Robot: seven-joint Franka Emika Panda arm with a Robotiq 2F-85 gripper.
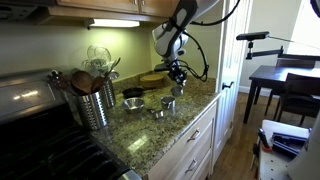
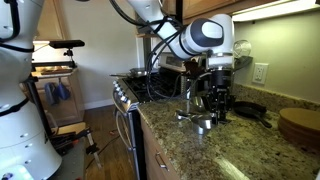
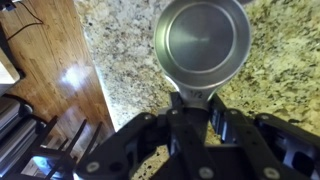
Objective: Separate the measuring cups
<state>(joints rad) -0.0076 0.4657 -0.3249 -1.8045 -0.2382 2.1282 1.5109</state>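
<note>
In the wrist view my gripper (image 3: 195, 100) is shut on the short flat handle of a shiny silver measuring cup (image 3: 207, 40), whose round bowl faces the camera over the speckled granite counter (image 3: 120, 50). In both exterior views the gripper (image 1: 178, 76) (image 2: 217, 103) hangs low over the counter near its front edge. Other silver measuring cups lie on the counter close by: a small one (image 1: 157, 113), one near the gripper (image 1: 168, 102) and a larger one further back (image 1: 133, 101). The held cup is just below the gripper.
A tall ribbed steel canister of wooden spoons (image 1: 97, 102) stands beside the stove (image 1: 30, 125). A round wooden board (image 1: 152, 78) (image 2: 298, 122) lies by the wall. The counter's front edge (image 3: 100, 90) drops to a wooden floor. A dark table and chairs (image 1: 285, 85) stand beyond.
</note>
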